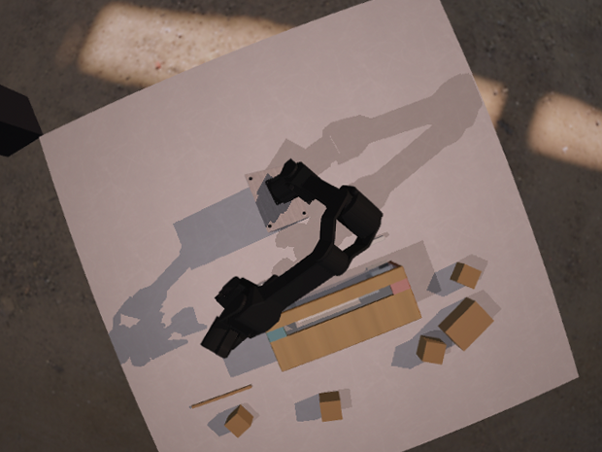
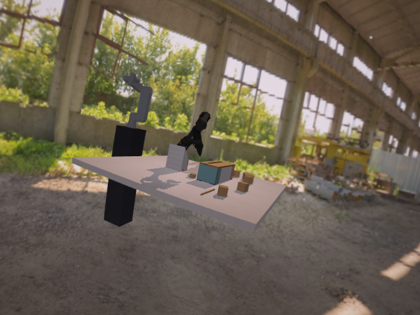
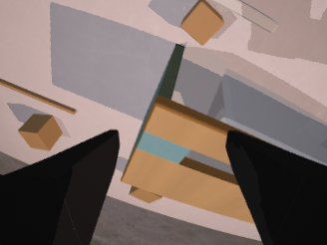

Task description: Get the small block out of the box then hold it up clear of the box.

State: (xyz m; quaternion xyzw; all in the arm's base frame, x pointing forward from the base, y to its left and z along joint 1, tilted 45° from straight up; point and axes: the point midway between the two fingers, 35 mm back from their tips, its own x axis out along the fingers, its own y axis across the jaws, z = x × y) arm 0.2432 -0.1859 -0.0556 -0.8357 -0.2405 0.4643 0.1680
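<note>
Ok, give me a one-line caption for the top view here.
Black arm reaches past the teal end of the tan box, open gripper empty above the table, loose brown blocks scattered around.

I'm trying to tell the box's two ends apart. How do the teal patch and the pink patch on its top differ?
The teal patch is blue-green and the pink patch is pale red. The teal patch marks the end beside the open gripper, while the pink patch marks the far end, nearer a small brown block. Both are small patches at opposite ends of the long slot in the box.
</note>
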